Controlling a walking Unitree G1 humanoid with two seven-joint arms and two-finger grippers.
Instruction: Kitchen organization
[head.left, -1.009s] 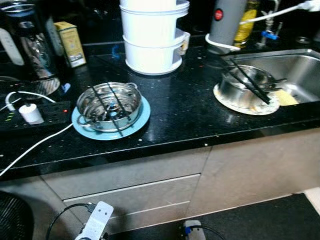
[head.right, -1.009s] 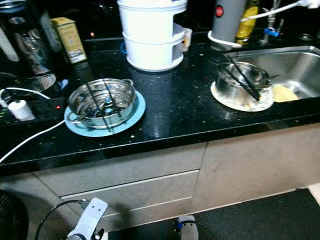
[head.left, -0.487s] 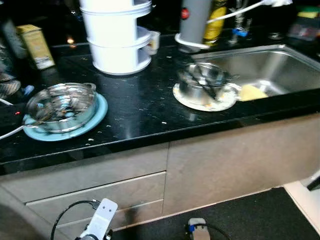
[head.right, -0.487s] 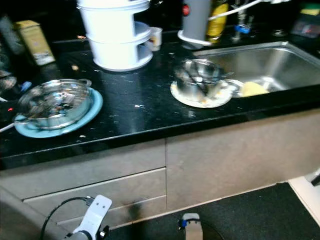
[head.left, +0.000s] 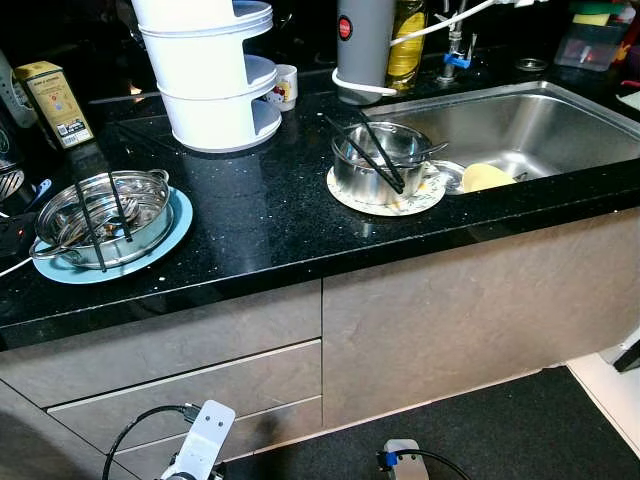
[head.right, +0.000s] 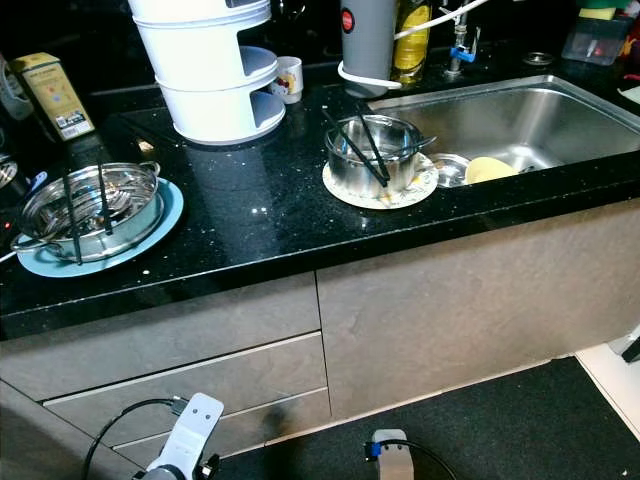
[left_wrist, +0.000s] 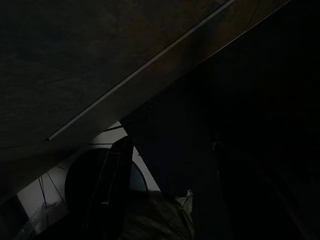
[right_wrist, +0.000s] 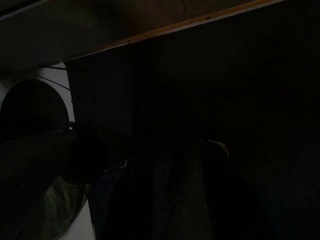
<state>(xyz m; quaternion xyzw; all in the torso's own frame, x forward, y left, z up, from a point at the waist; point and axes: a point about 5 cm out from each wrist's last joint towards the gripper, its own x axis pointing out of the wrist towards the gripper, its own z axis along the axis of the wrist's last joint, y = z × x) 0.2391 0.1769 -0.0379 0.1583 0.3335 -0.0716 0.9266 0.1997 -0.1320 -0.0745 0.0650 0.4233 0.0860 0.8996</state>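
Observation:
On the black counter (head.left: 270, 215), a two-handled steel pot (head.left: 100, 205) sits on a blue plate (head.left: 170, 235) at the left, with two black chopsticks (head.left: 85, 225) laid across it. Near the sink, a steel bowl (head.left: 378, 165) stands on a patterned white plate (head.left: 420, 197), also with black chopsticks (head.left: 375, 155) resting in it. Both my arms hang idle low in front of the cabinet, left arm (head.left: 200, 450) and right arm (head.left: 405, 460). In the very dark wrist views, the left gripper (left_wrist: 165, 170) and right gripper (right_wrist: 170, 165) are over a dark floor.
A steel sink (head.left: 540, 115) with a yellow object (head.left: 487, 177) is at the right. Against the back stand a white tiered container (head.left: 205, 70), a grey flask (head.left: 365, 45), an oil bottle (head.left: 405, 40), a small cup (head.left: 285, 85) and a yellow box (head.left: 52, 90). Drawers (head.left: 190, 390) sit below the counter.
The whole picture has shifted left and sharpened, so the camera turned right and more of the sink shows. Pots, plates and arms keep their places.

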